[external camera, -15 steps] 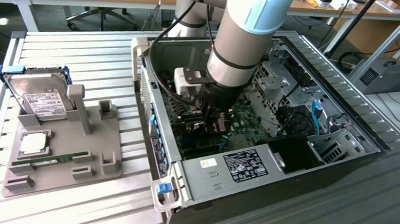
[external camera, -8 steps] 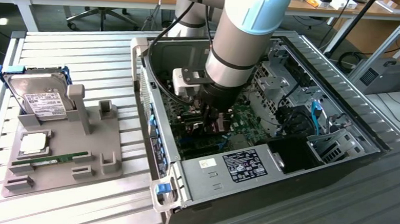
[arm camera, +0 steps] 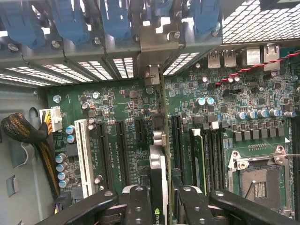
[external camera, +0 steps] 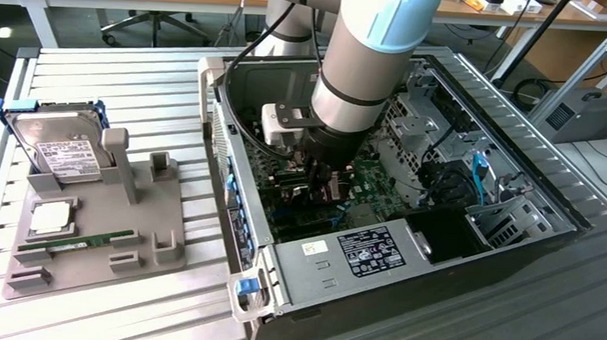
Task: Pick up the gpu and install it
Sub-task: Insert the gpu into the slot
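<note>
Gripper (arm camera: pixel 158 206) clamps the thin, flat gpu (arm camera: pixel 158 140) edge-on above the green motherboard (arm camera: pixel 122 108).

A grey fixture tray (external camera: pixel 92 237) sits near the slatted table's (external camera: pixel 121 82) edge at the exterior view's left. It carries a blue-framed hard drive (external camera: pixel 60 151) standing tilted, a processor chip (external camera: pixel 49 217) and a green RAM stick (external camera: pixel 76 243) standing on its long edge.
</note>
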Controlling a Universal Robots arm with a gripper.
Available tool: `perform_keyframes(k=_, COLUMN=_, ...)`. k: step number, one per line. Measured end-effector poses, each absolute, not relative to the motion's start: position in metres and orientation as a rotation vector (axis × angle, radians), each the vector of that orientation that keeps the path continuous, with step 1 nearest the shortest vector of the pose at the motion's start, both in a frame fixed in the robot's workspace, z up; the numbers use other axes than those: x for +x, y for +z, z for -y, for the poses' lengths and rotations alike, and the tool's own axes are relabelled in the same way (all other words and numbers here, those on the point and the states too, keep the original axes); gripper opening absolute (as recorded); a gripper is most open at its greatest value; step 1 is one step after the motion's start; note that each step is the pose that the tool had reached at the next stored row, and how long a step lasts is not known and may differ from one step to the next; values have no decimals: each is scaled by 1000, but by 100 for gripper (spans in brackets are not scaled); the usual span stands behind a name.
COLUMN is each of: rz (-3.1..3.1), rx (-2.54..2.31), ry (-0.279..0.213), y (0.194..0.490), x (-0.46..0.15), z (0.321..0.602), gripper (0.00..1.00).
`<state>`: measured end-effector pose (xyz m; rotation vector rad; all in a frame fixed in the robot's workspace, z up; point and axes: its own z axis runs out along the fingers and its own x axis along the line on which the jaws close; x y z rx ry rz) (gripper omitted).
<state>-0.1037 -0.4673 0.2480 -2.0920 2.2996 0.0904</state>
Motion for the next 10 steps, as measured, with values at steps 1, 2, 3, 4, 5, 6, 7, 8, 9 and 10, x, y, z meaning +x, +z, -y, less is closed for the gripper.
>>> perform_keyframes(k=1, rz=-2300, rx=-2092, ry=90, y=248, x=-104, z=467, gripper=27)
perform_keyframes(k=2, rz=-2300, rx=-2092, ry=90, y=248, x=-104, z=467, gripper=27)
perform_keyframes(k=3, rz=-2300, rx=-2092, ry=90, y=248, x=-104, z=467, gripper=27)
perform_keyframes(k=4, rz=-2300, rx=-2092, ry=89, y=248, x=-104, z=467, gripper=27)
perform_keyframes(k=5, rz=-2301, rx=-2093, ry=89, y=248, x=-104, z=467, gripper=27)
perform_keyframes(k=6, rz=-2301, rx=-2092, ry=88, y=248, x=-104, z=467, gripper=27)
perform_keyframes(k=7, rz=-2302, rx=-2091, ry=88, y=248, x=-104, z=467, gripper=27)
perform_keyframes(k=8, rz=-2305, rx=-2088, ry=88, y=248, x=-104, z=467, gripper=27)
perform_keyframes(k=9, rz=-2306, rx=-2087, ry=88, y=248, x=-104, z=467, gripper=27)
perform_keyframes(k=10, rz=-2307, rx=-2085, ry=88, y=248, x=-104, z=467, gripper=27)
